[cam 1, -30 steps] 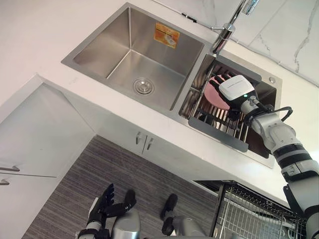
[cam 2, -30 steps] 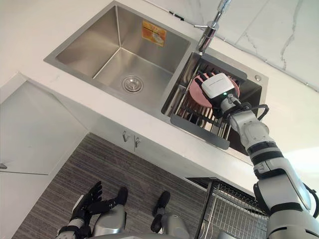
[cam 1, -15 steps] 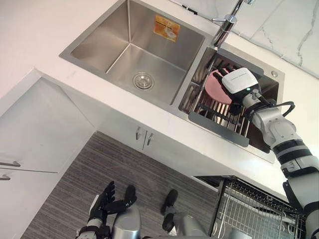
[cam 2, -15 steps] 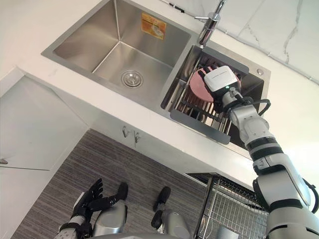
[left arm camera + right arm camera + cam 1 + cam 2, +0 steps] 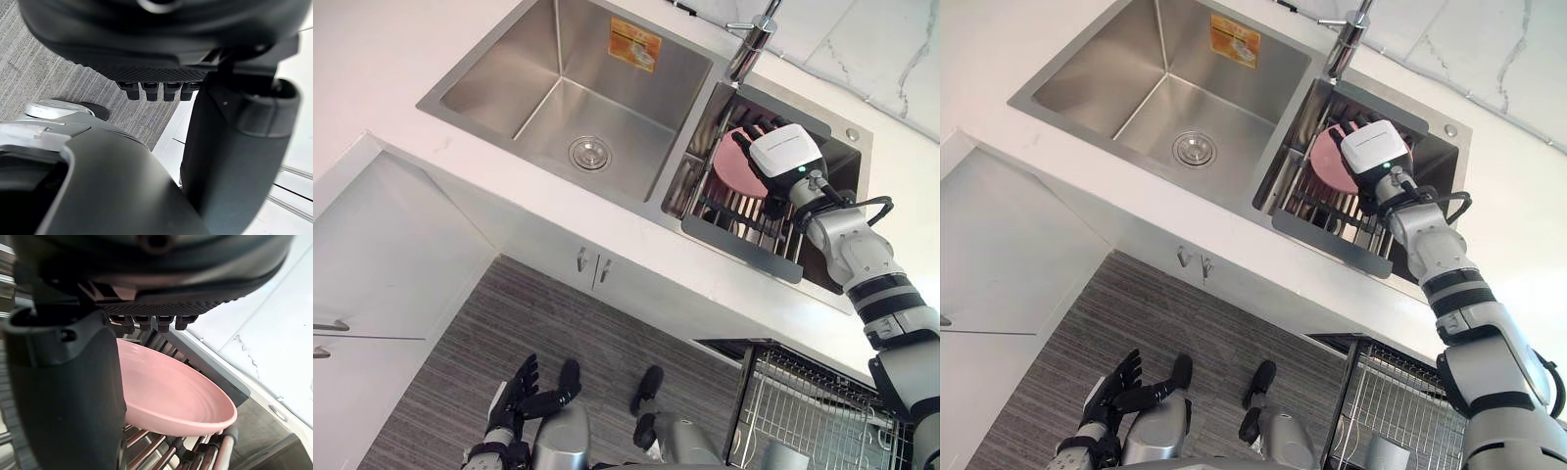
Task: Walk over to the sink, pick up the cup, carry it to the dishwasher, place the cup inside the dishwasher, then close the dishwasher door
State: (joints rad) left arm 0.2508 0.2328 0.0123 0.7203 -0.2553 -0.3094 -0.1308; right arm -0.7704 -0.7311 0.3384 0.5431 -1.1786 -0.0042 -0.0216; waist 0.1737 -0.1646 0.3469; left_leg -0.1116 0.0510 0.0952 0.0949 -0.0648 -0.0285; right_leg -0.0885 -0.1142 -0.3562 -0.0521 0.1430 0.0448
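A shallow pink plate (image 5: pixel 731 168) lies nearly flat in the wire dish rack (image 5: pixel 744 250) that fills the right basin of the sink. My right hand (image 5: pixel 754 132) hovers over the plate, its fingers straight and reaching past the rim. In the right wrist view the plate (image 5: pixel 171 391) lies just past the thumb (image 5: pixel 68 396), and I cannot tell whether they touch. My left hand (image 5: pixel 514 390) hangs low over the floor with its fingers spread and holds nothing.
The left sink basin (image 5: pixel 636 98) has a drain (image 5: pixel 590 154). The faucet (image 5: pixel 749 44) rises just behind the rack. A white counter (image 5: pixel 401 59) surrounds the sink. The wire rack of the dishwasher (image 5: pixel 813 411) shows at lower right, and a white cabinet door (image 5: pixel 372 264) at left.
The whole picture has shifted a little as the camera moved. My right hand has edged slightly to the right over the pink plate, away from the faucet. The left hand has stayed put.
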